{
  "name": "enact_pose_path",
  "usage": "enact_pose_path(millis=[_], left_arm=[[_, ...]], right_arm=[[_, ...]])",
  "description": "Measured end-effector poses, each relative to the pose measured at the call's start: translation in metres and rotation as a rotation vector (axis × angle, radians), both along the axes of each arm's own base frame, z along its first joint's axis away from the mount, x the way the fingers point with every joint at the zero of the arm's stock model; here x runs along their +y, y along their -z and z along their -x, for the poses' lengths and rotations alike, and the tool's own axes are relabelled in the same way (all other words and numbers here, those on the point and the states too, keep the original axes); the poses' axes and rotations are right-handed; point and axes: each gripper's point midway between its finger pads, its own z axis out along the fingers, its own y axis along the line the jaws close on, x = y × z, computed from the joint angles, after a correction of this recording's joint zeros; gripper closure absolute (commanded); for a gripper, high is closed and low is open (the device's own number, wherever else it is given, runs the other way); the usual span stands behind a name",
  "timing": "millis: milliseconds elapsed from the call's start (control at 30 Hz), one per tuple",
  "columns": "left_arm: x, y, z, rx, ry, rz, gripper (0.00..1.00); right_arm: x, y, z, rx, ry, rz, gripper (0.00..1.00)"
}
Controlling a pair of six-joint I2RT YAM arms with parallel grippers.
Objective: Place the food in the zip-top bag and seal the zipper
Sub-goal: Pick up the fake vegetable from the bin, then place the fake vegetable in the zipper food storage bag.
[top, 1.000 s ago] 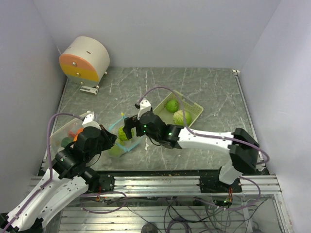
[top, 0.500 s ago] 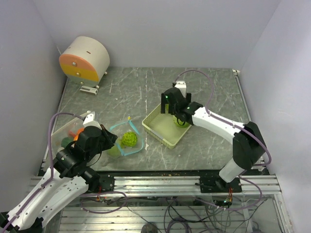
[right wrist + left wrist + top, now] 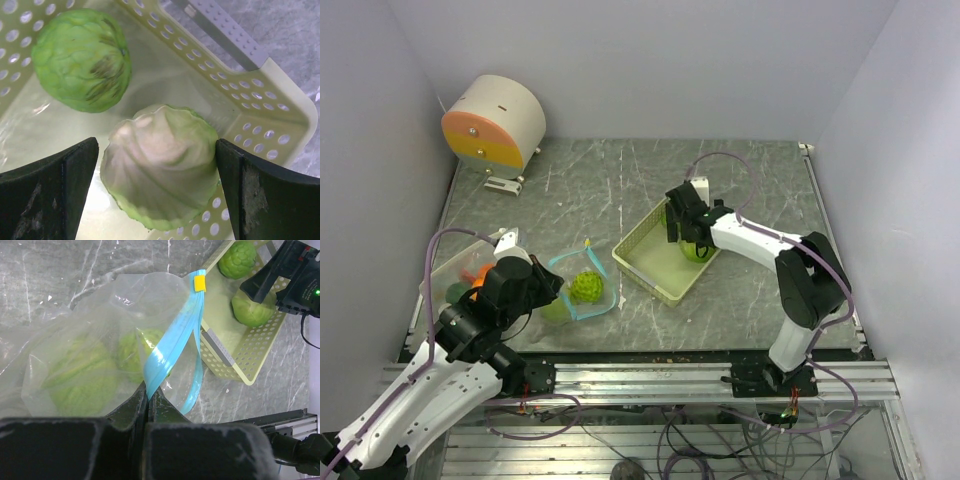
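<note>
The clear zip-top bag (image 3: 570,300) lies open at the front left with a bumpy green fruit (image 3: 585,287) in it. In the left wrist view the bag (image 3: 75,325) holds two green pieces (image 3: 80,372). My left gripper (image 3: 148,396) is shut on the bag's blue zipper strip (image 3: 172,340); it also shows in the top view (image 3: 548,287). My right gripper (image 3: 157,162) is open, its fingers either side of a pale green cabbage (image 3: 160,172) in the yellow-green basket (image 3: 280,100). A second round green piece (image 3: 80,60) lies beside it. From above, the right gripper (image 3: 688,236) is over the basket (image 3: 645,265).
A clear tub (image 3: 448,268) with orange and green toy food stands at the far left beside the left arm. A round white and orange device (image 3: 495,122) stands at the back left. The basket's grey handle (image 3: 220,30) lies just beyond the cabbage.
My right arm has swung from the bag's mouth back to the basket and come down over the cabbage. A bumpy green fruit now lies in the bag. The basket has not shifted.
</note>
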Motion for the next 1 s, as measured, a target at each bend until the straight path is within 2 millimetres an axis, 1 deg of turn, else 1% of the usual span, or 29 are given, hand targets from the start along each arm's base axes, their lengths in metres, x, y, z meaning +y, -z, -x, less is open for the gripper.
enact_pose_path(millis=[33,67,133,200,267,300,333,433,500,567,633,700,767,800,833,867,933,1000], left_arm=[[0.000,0.000,0.000,0.000,0.000,0.000,0.93],[0.000,0.000,0.000,-0.001,-0.001,0.001,0.93],[0.000,0.000,0.000,-0.001,0.000,0.001,0.93],[0.000,-0.001,0.000,-0.005,-0.001,0.004,0.93],[0.001,-0.002,0.001,-0.009,-0.001,0.007,0.93],[0.001,-0.002,0.001,-0.010,-0.001,0.008,0.93],[0.001,-0.003,0.001,-0.011,-0.001,0.008,0.93],[0.001,-0.004,0.002,-0.014,-0.001,0.011,0.93],[0.002,-0.005,0.002,-0.018,-0.001,0.014,0.93],[0.003,-0.005,0.003,-0.021,-0.002,0.016,0.93],[0.003,-0.005,0.003,-0.022,-0.002,0.017,0.93],[0.003,-0.005,0.003,-0.021,-0.002,0.016,0.93],[0.003,-0.005,0.003,-0.021,-0.002,0.016,0.93],[0.003,-0.005,0.003,-0.021,-0.002,0.016,0.93],[0.003,-0.005,0.003,-0.022,-0.002,0.017,0.93],[0.003,-0.006,0.003,-0.023,-0.002,0.018,0.93],[0.003,-0.006,0.003,-0.026,-0.002,0.021,0.93],[0.003,-0.006,0.004,-0.027,-0.003,0.026,0.93]], right_arm=[[-0.001,0.001,-0.001,0.001,0.002,0.001,0.03],[-0.003,0.003,-0.001,0.003,0.005,0.003,0.09],[-0.008,0.008,0.000,0.013,0.009,0.014,0.25],[-0.009,0.009,0.000,0.011,0.008,0.014,0.53],[-0.009,0.009,0.000,0.009,0.004,0.014,0.75],[-0.009,0.008,0.000,0.008,0.004,0.011,0.81],[-0.009,0.008,0.002,0.009,0.004,0.010,0.85],[-0.008,-0.002,0.007,0.007,-0.003,-0.015,0.92],[-0.004,-0.013,0.011,0.003,-0.021,-0.044,0.92],[0.005,-0.033,0.019,-0.014,-0.059,-0.091,0.93],[0.021,-0.064,0.027,-0.060,-0.128,-0.168,0.93],[0.047,-0.101,0.041,-0.115,-0.244,-0.286,0.93],[0.080,-0.142,0.060,-0.180,-0.392,-0.447,0.93],[0.095,-0.158,0.070,-0.207,-0.467,-0.522,0.93],[0.114,-0.178,0.085,-0.238,-0.563,-0.617,0.93],[0.130,-0.191,0.100,-0.253,-0.648,-0.692,0.93],[0.158,-0.204,0.128,-0.257,-0.798,-0.799,0.93],[0.188,-0.203,0.157,-0.217,-0.947,-0.871,0.93]])
